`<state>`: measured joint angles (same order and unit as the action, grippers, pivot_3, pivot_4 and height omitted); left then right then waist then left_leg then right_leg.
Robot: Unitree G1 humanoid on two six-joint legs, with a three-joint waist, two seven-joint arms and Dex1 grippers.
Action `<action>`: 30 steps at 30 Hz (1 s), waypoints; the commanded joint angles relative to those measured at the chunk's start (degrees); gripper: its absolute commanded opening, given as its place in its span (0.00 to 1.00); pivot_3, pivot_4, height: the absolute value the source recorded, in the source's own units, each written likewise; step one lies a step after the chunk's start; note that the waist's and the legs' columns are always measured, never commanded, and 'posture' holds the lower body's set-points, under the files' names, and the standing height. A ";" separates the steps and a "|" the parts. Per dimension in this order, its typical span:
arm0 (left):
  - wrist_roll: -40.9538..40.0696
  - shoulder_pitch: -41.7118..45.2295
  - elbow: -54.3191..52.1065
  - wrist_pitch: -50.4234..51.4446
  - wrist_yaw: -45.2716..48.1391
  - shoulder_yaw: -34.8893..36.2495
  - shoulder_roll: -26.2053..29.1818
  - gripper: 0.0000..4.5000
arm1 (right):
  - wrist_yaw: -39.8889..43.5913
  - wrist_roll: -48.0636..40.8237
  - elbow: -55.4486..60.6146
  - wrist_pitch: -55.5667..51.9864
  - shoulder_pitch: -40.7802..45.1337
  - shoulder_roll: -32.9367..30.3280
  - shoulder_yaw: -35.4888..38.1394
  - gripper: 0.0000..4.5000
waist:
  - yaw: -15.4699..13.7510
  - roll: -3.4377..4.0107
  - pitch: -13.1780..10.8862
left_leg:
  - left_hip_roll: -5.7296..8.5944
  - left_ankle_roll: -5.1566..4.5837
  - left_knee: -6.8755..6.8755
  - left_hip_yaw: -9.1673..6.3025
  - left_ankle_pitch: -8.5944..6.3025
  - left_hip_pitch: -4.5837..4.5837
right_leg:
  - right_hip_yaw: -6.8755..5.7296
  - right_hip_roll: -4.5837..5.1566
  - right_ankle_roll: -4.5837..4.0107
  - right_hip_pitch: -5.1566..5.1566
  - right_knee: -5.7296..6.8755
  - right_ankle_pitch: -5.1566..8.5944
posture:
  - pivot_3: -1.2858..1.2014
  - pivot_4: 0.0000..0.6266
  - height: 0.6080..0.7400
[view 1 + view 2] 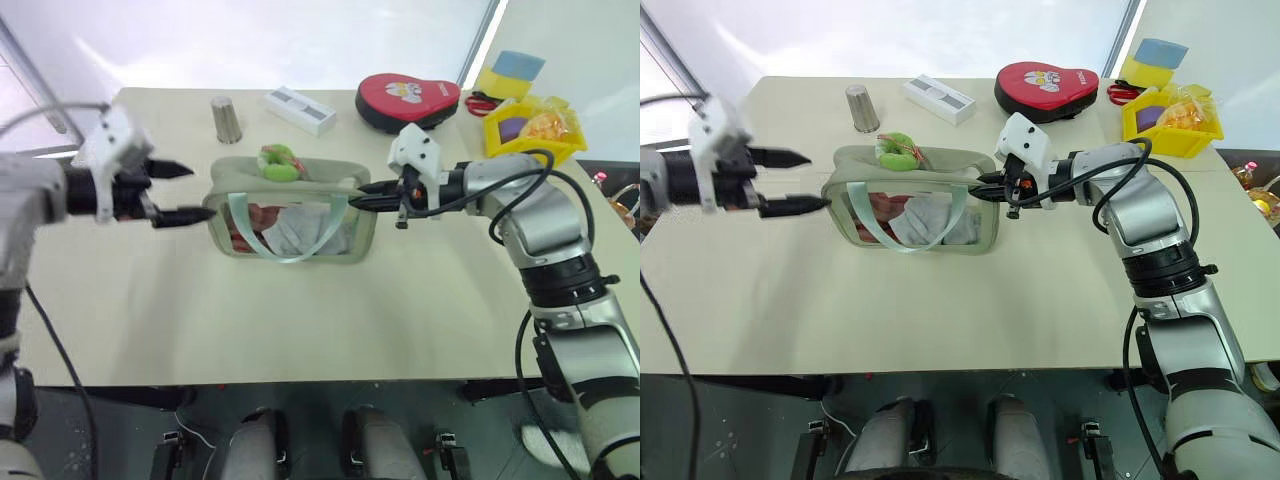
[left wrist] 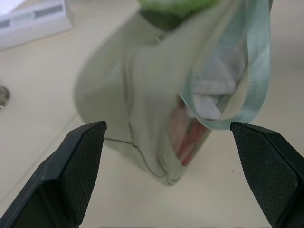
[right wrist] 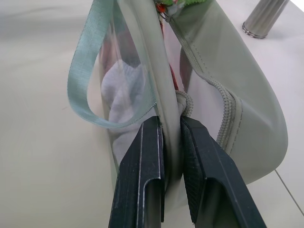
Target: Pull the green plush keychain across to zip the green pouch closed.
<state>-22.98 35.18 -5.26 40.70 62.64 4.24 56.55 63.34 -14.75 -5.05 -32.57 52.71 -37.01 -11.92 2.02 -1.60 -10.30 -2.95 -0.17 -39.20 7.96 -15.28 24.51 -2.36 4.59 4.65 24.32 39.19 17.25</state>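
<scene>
**Ana:** Closest to us, the sage-green soft zip pouch with the clear plastic front (image 1: 290, 225) stands near the middle of the worktop, well back from its near edge. Where are the grippers?

**Ben:** One at each end. The right gripper (image 1: 362, 196) is clenched on the pouch's fabric rim at its right end; the right wrist view has both black fingers pressed flat against that seam beside the zipper teeth. The left gripper (image 1: 180, 192) has its jaws spread wide and grasps nothing; it hangs just off the pouch's left end.

**Ana:** And the fuzzy lime-green plush keychain with the pink fleck (image 1: 279, 162)?

**Ben:** It rests on the top rim, roughly midway but nearer the left end. To its right, towards the right gripper, the mouth gapes open, so I'd judge the zip half done at best. Someone has yet to take the charm and draw it along.

**Ana:** What's it made of?

**Ben:** A matte, limp fabric shell with a glossy window showing red and white contents, and a smooth pale mint ribbon strap (image 1: 285, 235) looping down the front. Coarse moulded zipper teeth.
</scene>
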 commanded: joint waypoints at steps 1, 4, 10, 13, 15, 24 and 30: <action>2.94 0.21 0.20 -3.94 -6.54 1.48 -2.77 0.99 | 0.22 -0.21 0.85 0.07 1.70 0.29 1.05 0.13 | 0.00 0.00 0.00 | 0.00 0.00 0.00 0.00 0.00 -0.01 | 0.00 0.00 0.00 0.00 0.00 0.00 | 0.52 0.24 1.00; 4.35 0.49 1.88 -6.61 -7.17 0.48 -3.77 0.80 | 0.22 -0.18 1.03 -0.18 1.72 0.40 0.96 0.13 | 0.09 0.00 0.00 | 0.01 0.00 0.00 0.00 0.00 0.00 | 0.00 -0.01 0.00 0.00 0.00 0.00 | 0.52 0.24 1.00; 3.39 1.00 1.32 -6.59 -6.47 -0.06 -4.69 0.10 | 0.12 -0.33 1.78 -0.98 1.87 0.69 0.99 0.13 | 0.20 0.00 0.00 | 0.01 0.00 0.02 0.01 0.00 0.00 | 0.00 0.00 0.00 0.00 -0.01 0.00 | 0.52 0.24 1.00; 3.75 0.90 1.07 -6.02 -7.01 -0.64 -5.03 0.01 | -0.08 -0.89 2.22 -1.94 2.08 0.99 1.35 0.13 | 0.18 0.00 0.00 | 0.01 0.00 0.01 0.01 0.00 0.00 | -0.01 0.00 0.00 0.00 -0.01 0.00 | 0.52 0.24 1.00; 3.75 0.76 0.74 -5.79 -6.73 -0.95 -4.86 0.00 | 0.17 -1.34 1.74 -2.64 2.63 0.80 1.89 0.18 | 0.18 0.00 0.00 | 0.01 0.00 0.01 0.01 0.00 0.00 | -0.01 0.00 0.00 0.00 0.00 0.00 | 0.52 0.24 1.00; 3.45 1.18 -0.01 -5.15 -5.91 -0.92 -4.04 0.00 | -0.01 -2.05 -1.55 -1.51 10.85 3.46 2.82 0.64 | 0.17 0.00 0.00 | 0.01 0.00 0.02 0.01 0.00 0.00 | -0.01 0.00 0.00 0.01 -0.01 0.00 | 0.52 0.24 1.00; 4.15 2.32 0.61 -5.39 -6.46 -1.55 -4.70 0.00 | -7.54 -1.83 -5.14 -1.30 13.57 16.11 2.14 0.64 | 0.38 0.00 0.00 | 0.00 0.01 0.02 0.01 0.01 0.00 | -0.01 -0.01 0.00 0.02 0.02 0.00 | 0.52 0.24 1.00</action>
<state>-19.17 36.07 -3.51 35.72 56.61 2.28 51.69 57.78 -16.57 -9.52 -34.90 64.19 -21.63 -10.56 2.39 -1.60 -10.30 -2.94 -0.16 -39.18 7.97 -15.27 24.52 -2.37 4.59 4.65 24.34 39.22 17.25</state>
